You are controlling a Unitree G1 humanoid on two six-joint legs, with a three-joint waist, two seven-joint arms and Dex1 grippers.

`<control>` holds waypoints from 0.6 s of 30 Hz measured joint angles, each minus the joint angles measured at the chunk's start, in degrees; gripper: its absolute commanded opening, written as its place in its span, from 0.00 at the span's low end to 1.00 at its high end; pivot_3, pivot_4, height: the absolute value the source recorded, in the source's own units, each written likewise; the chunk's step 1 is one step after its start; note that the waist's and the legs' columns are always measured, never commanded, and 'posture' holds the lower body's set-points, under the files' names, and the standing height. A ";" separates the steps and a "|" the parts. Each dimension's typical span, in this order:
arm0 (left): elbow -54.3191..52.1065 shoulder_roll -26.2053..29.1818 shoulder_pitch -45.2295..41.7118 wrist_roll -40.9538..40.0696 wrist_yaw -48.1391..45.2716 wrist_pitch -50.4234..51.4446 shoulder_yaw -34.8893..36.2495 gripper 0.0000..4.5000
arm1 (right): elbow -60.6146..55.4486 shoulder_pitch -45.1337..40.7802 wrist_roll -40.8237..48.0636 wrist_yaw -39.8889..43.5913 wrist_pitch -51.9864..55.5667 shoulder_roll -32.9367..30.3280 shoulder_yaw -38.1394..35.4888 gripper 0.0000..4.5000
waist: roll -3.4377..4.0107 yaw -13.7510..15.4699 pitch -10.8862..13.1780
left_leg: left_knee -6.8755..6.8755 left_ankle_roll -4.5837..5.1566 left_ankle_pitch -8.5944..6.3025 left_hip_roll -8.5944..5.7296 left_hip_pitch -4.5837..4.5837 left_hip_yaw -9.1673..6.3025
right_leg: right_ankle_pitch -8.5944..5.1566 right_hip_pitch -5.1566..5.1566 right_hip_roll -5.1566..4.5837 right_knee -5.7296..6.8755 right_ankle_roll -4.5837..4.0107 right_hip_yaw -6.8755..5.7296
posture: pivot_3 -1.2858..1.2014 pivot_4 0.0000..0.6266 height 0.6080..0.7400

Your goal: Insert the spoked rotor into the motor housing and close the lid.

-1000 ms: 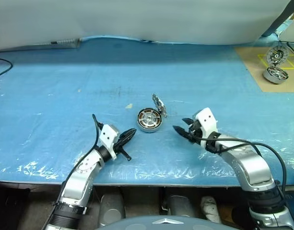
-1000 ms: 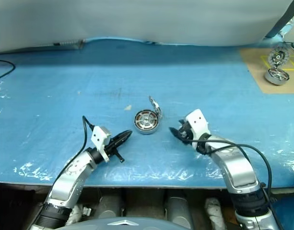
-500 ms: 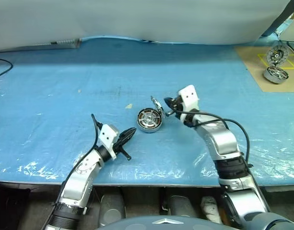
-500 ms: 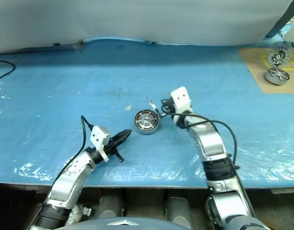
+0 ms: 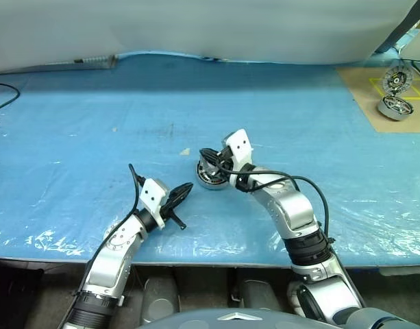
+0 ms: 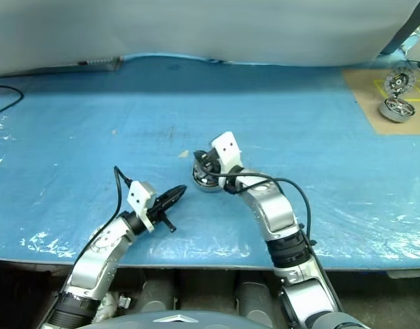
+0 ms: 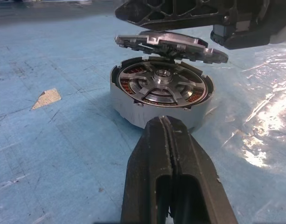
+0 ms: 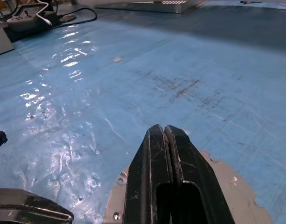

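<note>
The right gripper (image 8: 165,133) swung over, tipping the lid (image 7: 170,45) nearly flat.

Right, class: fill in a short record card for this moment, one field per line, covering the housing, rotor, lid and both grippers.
motor housing: on the blue sheet, copper windings showing inside
spoked rotor: seated in the housing
lid: tilted low over the housing, not shut
right gripper: shut, above the lid's smooth outer face
left gripper: shut, empty, beside the housing, apart from it
</note>
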 measured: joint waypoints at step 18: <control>-0.26 0.13 -0.14 0.06 0.61 0.69 -0.06 0.00 | 1.58 0.51 -0.24 1.05 -4.38 0.18 -0.04 0.04 | 0.00 -0.01 0.00 | 0.00 0.00 0.00 0.00 0.00 0.00 | 0.00 0.00 0.00 0.00 0.01 0.00 | 0.52 0.24 1.00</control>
